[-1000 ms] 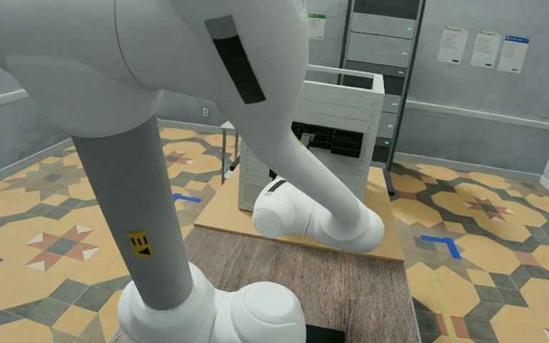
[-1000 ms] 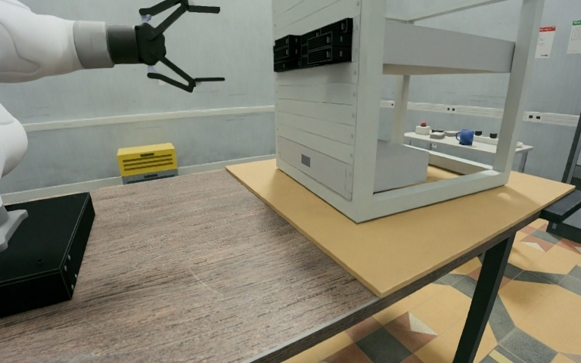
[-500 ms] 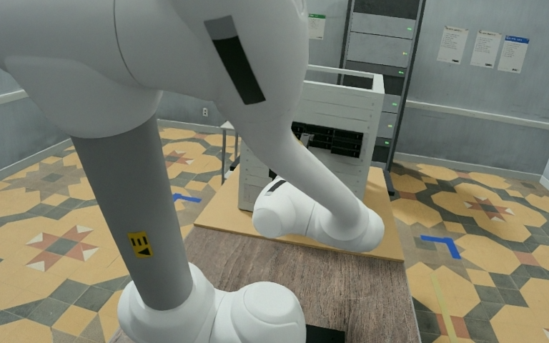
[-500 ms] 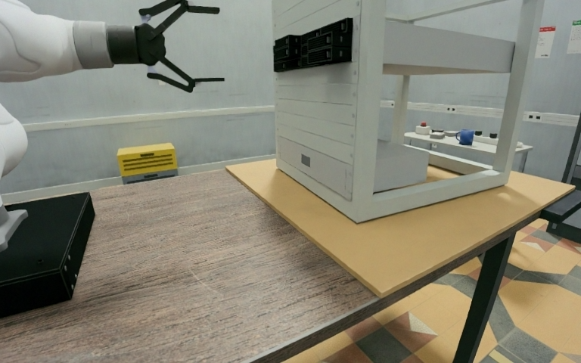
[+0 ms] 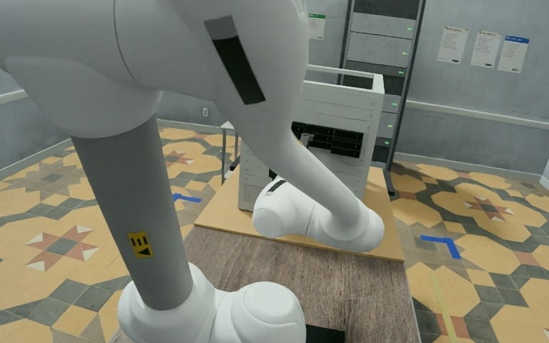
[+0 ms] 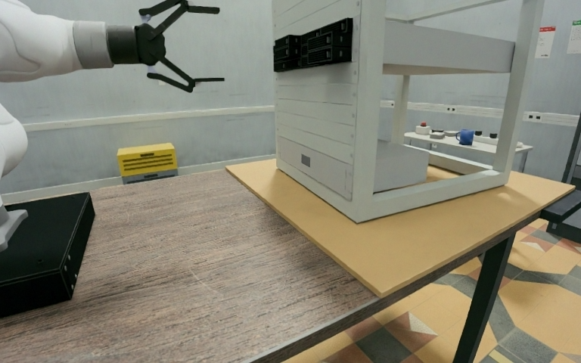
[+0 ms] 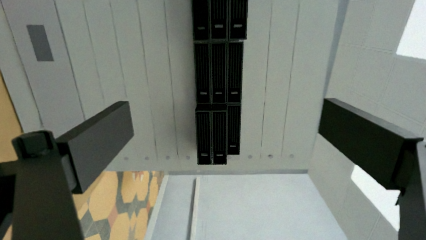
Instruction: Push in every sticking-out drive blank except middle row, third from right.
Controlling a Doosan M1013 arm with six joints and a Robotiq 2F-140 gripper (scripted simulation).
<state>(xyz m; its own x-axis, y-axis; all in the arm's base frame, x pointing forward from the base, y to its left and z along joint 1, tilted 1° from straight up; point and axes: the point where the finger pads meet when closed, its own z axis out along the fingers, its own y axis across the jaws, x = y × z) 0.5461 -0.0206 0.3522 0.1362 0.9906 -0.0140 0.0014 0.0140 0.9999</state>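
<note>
The white rack stands upright on a tan board on the wooden table. The black drive blanks form a block high on its front, also seen in the top view and in the wrist view. Some blanks stand further out than others; in the wrist view two at one end look proud of their neighbour. My gripper is open and empty, level with the blanks and a short way in front of the rack, pointing at it, not touching. In the wrist view the gripper frames the blanks. My arm hides the gripper in the top view.
My black base block sits at the table's near left. A yellow box stands on the floor by the wall. A side table with a blue mug is behind the rack. A tall server cabinet stands behind it.
</note>
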